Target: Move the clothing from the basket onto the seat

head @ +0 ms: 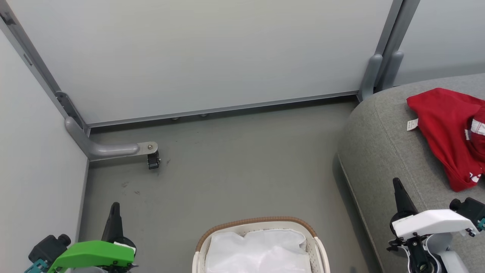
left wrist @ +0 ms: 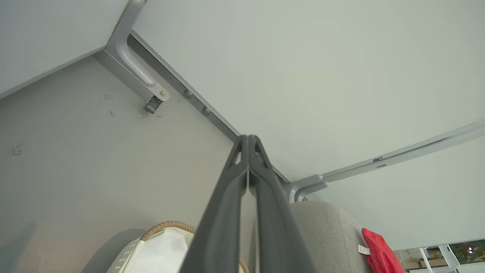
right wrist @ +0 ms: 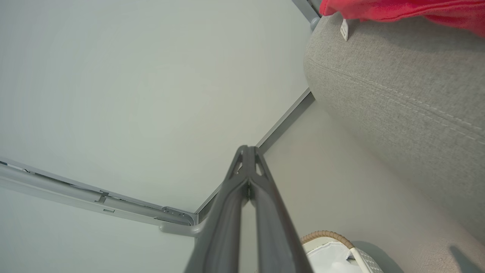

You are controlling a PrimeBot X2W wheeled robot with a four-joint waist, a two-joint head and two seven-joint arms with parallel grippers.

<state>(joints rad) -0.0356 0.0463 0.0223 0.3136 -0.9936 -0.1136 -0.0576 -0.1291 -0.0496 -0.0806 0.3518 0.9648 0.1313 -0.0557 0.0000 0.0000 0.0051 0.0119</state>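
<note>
- Spotted the clothing (head: 443,129) up on the seat (head: 382,151), crumpled in a red heap near the cushion's rounded corner, white tag (head: 412,124) poking out at its left edge.
- Picked out the clothing (right wrist: 398,9) again in the right wrist view, lying on top of the grey seat (right wrist: 398,94).
- Found the basket (head: 261,220) down on the floor (head: 227,170), just beside the seat, with the white liner (head: 261,250) bunched inside.
- Checked the left gripper (head: 114,214) at the lower left, above the floor: fingers (left wrist: 225,212) pressed together at the tips, gripping nothing.
- Checked the right gripper (head: 398,185) at the lower right, showing against the seat's front edge: fingers (right wrist: 223,220) closed tip to tip too, nothing held.
- Placed both grippers well apart from the clothing, the right one nearer to it.
- Noted a caster bracket (head: 152,157) on the floor by the wall panel (head: 212,53), well apart from the basket.
</note>
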